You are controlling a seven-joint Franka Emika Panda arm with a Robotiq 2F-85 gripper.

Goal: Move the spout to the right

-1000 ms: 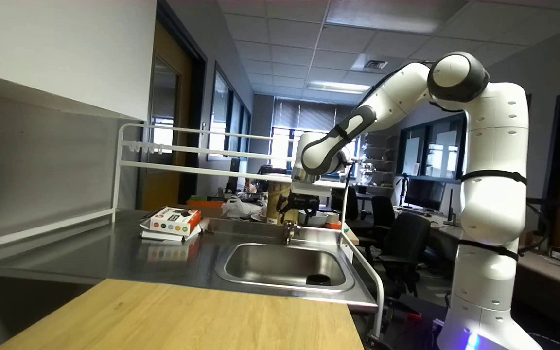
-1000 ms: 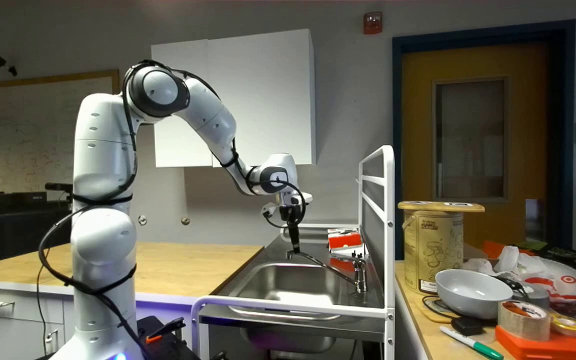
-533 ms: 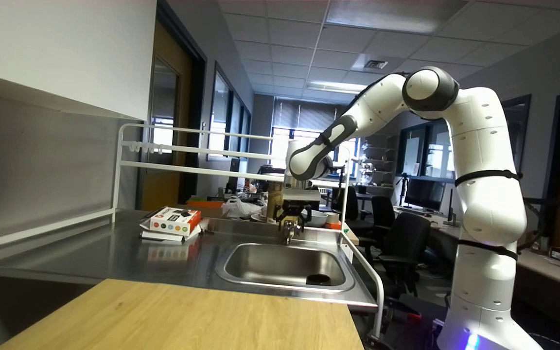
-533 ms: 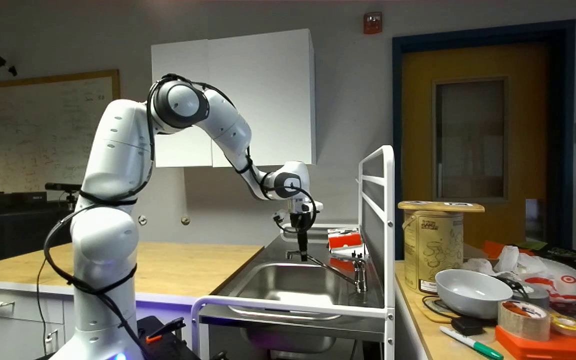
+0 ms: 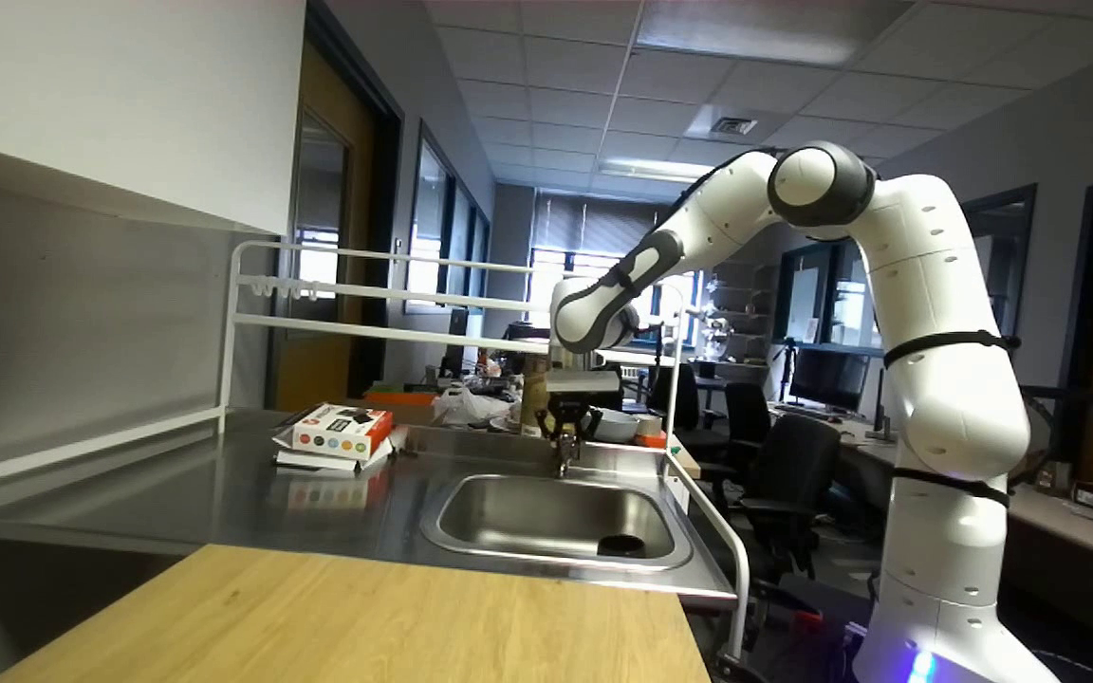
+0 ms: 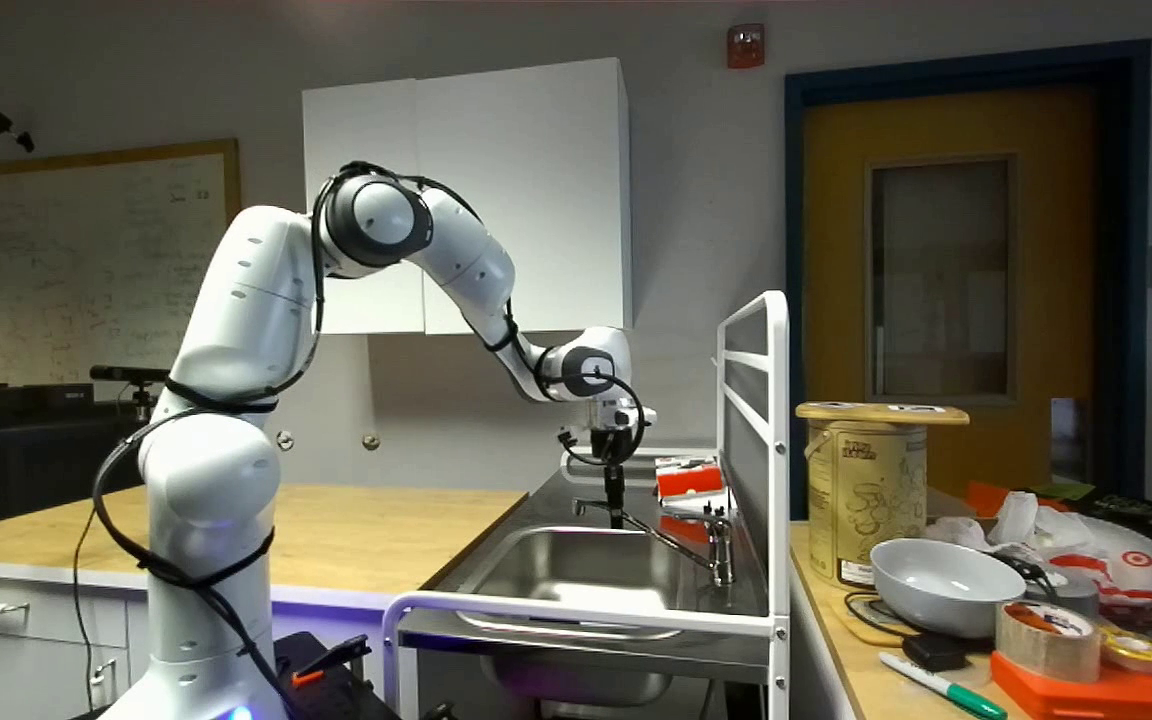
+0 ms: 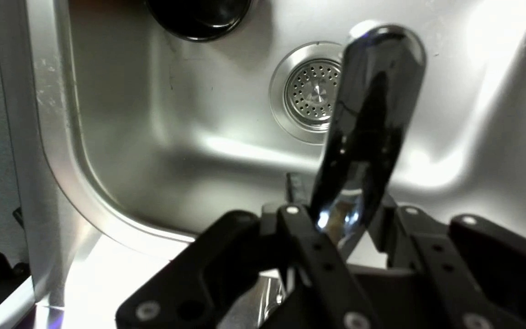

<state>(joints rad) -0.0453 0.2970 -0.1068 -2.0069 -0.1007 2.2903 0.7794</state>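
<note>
A swing that could bind

The black, two-fingered gripper (image 7: 341, 205) stands partly parted astride the slim, grey metal spout (image 7: 377, 96), which points towards twelve o'clock in the wrist view; whether it pinches cannot be told. A straight sweep, ignoring the turning arc, could bind the spout or lose it. Beneath, the silver, round-cornered steel sink (image 7: 226, 100) holds a round, glossy black vessel (image 7: 199, 18) at eleven o'clock, contents too dark to tell.

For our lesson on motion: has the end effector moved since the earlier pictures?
Yes: in an exterior view, the end effector has shifted closer to the tap body.
</note>
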